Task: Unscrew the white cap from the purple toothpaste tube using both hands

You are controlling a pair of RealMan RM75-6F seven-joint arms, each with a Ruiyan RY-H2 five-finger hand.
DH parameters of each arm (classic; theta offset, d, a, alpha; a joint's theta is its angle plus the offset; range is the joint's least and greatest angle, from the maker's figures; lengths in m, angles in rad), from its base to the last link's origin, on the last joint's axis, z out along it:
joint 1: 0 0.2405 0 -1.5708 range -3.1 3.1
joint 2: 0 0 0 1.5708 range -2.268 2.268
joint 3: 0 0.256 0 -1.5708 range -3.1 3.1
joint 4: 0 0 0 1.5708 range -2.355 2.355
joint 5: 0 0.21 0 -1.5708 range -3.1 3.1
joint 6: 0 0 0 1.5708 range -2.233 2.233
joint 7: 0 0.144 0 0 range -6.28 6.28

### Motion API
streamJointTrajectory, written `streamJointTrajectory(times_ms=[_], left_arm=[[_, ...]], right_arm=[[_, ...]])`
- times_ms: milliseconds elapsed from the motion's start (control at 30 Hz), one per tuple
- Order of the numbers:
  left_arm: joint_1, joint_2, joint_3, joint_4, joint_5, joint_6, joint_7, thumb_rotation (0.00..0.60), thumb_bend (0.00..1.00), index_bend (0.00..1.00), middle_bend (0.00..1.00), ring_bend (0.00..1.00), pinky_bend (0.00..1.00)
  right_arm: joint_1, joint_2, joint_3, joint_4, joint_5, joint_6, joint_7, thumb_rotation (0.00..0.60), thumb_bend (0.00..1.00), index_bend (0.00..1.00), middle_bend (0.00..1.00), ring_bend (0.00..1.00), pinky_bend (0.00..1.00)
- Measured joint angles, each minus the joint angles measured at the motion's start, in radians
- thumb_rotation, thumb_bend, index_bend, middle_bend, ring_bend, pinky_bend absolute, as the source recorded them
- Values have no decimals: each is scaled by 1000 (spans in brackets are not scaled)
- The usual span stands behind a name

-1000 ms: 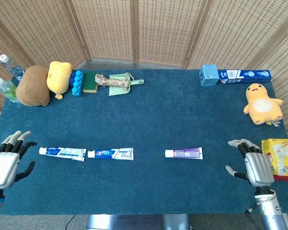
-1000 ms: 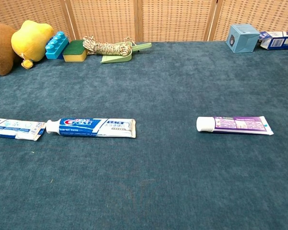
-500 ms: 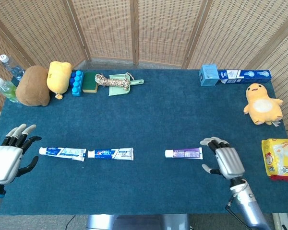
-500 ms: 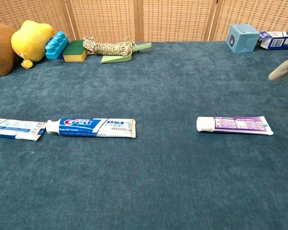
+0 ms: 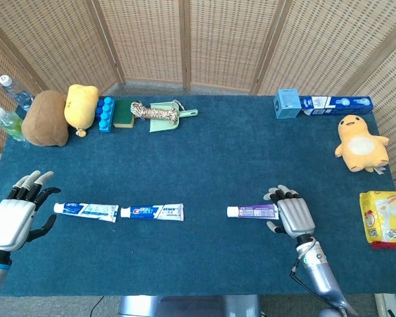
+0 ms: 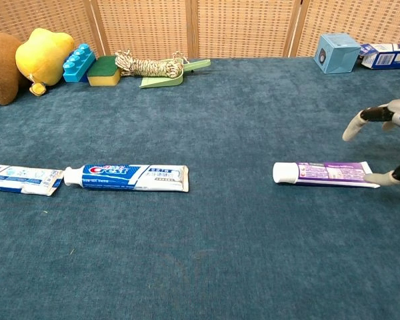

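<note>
Right now the purple tube [image 5: 254, 211] lies flat on the blue cloth [image 5: 218, 152], right of centre, its long axis running left to right across the robot's front. The white cap [image 5: 232, 211] points toward the robot's left; the crimped tail points right. The right hand [image 5: 292, 214] sits at that tail end, fingers spread and holding nothing; in the chest view one fingertip [image 6: 373, 177] lies at the tail, touching or nearly so, while the other fingers arch above it. So the tube stretches away leftward from this hand, cap at the far end. The left hand [image 5: 16, 212] hovers well apart at the table's left edge, fingers also apart and empty, with two blue tubes [image 5: 119, 211] between it and the cap. The right hand is much the nearer, and likely grips the body first.
</note>
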Motion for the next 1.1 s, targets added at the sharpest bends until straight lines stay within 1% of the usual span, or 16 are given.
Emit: streamJointTrajectory(times_ms=[267, 733, 933, 1100], left_arm=[[-1, -4, 2, 4, -2, 1, -4, 600, 342, 260, 95, 44, 86], [13, -6, 12, 29, -1, 19, -39, 600, 342, 257, 82, 43, 86], [20, -5, 15, 39, 0, 29, -53, 600, 343, 253, 77, 42, 86], [26, -4, 17, 42, 4, 36, -59, 600, 342, 250, 69, 34, 86]], right_arm=[[22, -34, -9, 52, 25, -21, -12, 600, 241, 320, 243, 133, 232], [68, -67, -8, 72, 75, -65, -56, 600, 263, 335, 244, 133, 239], [85, -73, -5, 73, 102, -78, -73, 600, 283, 395, 251, 148, 253], [101, -78, -6, 72, 121, -92, -91, 600, 303, 485, 260, 165, 281]])
